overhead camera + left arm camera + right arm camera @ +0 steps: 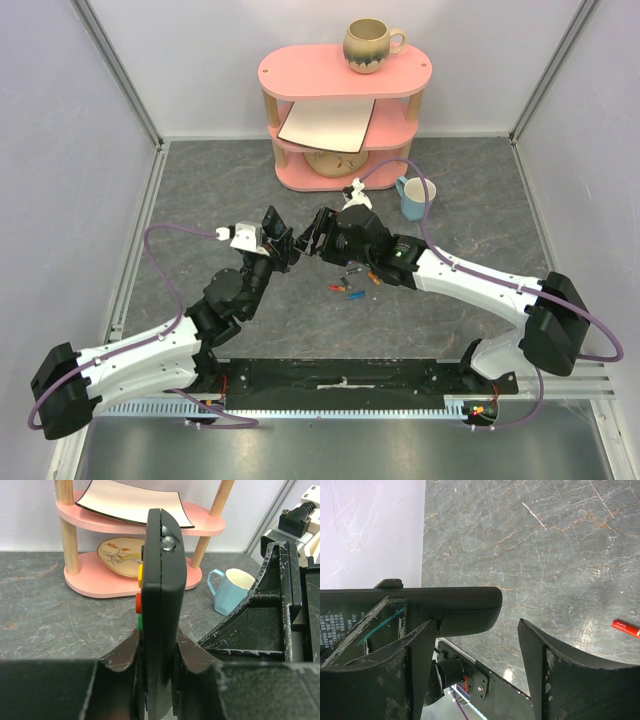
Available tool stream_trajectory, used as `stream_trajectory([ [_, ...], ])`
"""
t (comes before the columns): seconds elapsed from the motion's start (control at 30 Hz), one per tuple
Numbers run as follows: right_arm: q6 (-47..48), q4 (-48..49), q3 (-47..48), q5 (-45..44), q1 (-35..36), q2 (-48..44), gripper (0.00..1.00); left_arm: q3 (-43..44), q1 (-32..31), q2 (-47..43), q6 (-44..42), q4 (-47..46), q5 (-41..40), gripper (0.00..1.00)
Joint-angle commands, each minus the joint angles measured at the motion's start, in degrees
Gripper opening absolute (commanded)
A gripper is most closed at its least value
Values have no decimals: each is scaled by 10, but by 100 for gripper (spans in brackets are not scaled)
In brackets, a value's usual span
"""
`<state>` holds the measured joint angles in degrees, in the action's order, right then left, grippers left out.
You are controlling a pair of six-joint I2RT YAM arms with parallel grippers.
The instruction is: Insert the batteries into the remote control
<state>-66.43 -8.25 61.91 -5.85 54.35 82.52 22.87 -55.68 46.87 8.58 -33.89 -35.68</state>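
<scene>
A grey marbled table [200, 200], walled by pale panels, carries everything here. The left gripper [157, 655] is clamped on the remote [160, 580]. It pinches the front and back faces near one end, so the body juts straight out from the fingers with the coloured buttons turned to one side. I judge this hold is meant to offer the back to the other arm. The right gripper [477, 625] has its jaws apart and grips nothing. The remote's rounded end reaches into the gap, lying close along one finger [410, 670] while the other finger stands clear. That looks like lining up to work on the battery bay (whether its cover is on or off I cannot tell). The batteries [347, 289] lie loose on the table on the near side of both grippers, just beside the right arm. A red one shows at the edge of the right wrist view. None is held, so loading seems not yet begun. Farther back stand a pink shelf [340, 110] and a blue cup [412, 198], well apart from the work.
</scene>
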Motion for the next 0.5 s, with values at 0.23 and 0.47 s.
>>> stream_trajectory([
  [0.23,2,-26,-14,5,7,25,74,65,-16,-27,11,-127,76,2],
  [0.47,3,-28,-22,1,6,19,74,65,-16,-36,1,-126,67,2],
])
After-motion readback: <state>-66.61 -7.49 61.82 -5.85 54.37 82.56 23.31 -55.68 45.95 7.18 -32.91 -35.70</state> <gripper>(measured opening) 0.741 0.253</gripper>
